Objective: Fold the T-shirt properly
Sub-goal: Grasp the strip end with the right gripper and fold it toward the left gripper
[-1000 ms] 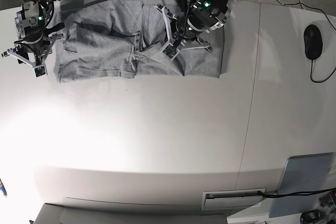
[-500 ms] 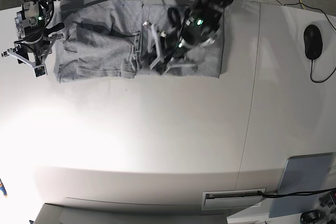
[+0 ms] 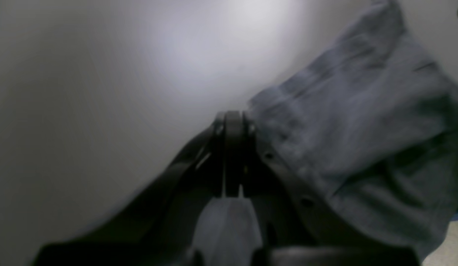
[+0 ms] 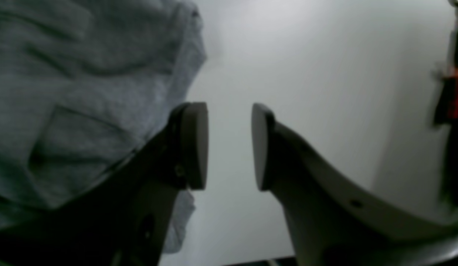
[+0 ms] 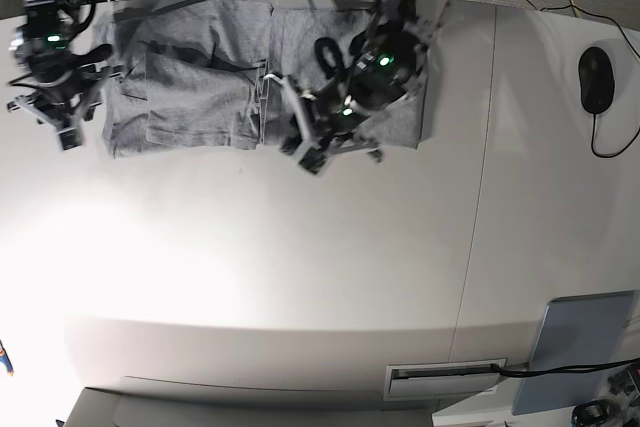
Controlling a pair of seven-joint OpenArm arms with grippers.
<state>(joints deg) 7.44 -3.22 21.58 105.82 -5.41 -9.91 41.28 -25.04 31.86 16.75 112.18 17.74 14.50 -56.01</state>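
Left wrist view: we see the left gripper point(image 3: 233, 122) with its two fingers pressed together and nothing visible between the tips. It hangs over the bare white desk point(image 3: 103, 74). The T-shirt point(image 3: 362, 122) fills the right side of this view as grey, creased cloth; its nearest edge lies just beside the fingertips. We cannot tell whether the cloth touches them.

Right wrist view: we see the right gripper point(image 4: 229, 146) with its fingers apart and bare desk point(image 4: 306, 74) showing in the gap. Nothing sits between the pads. The T-shirt point(image 4: 84, 85) occupies the left half, folded in layers, and its edge runs just beside the left finger point(image 4: 193, 144).

Base view: the T-shirt point(image 5: 200, 87) lies spread along the far edge of the desk point(image 5: 330, 277), its long axis parallel to that edge. The plain grey side faces up; no lettering shows. Folds and seams cross it near the middle. The left gripper point(image 5: 305, 152) sits at the near edge of the T-shirt, about midway along it. The right gripper point(image 5: 60, 127) sits off the T-shirt's left end, near the far left corner of the desk. A black mouse point(image 5: 596, 79) rests near the right edge, well apart from the T-shirt. We see no container on the desk.
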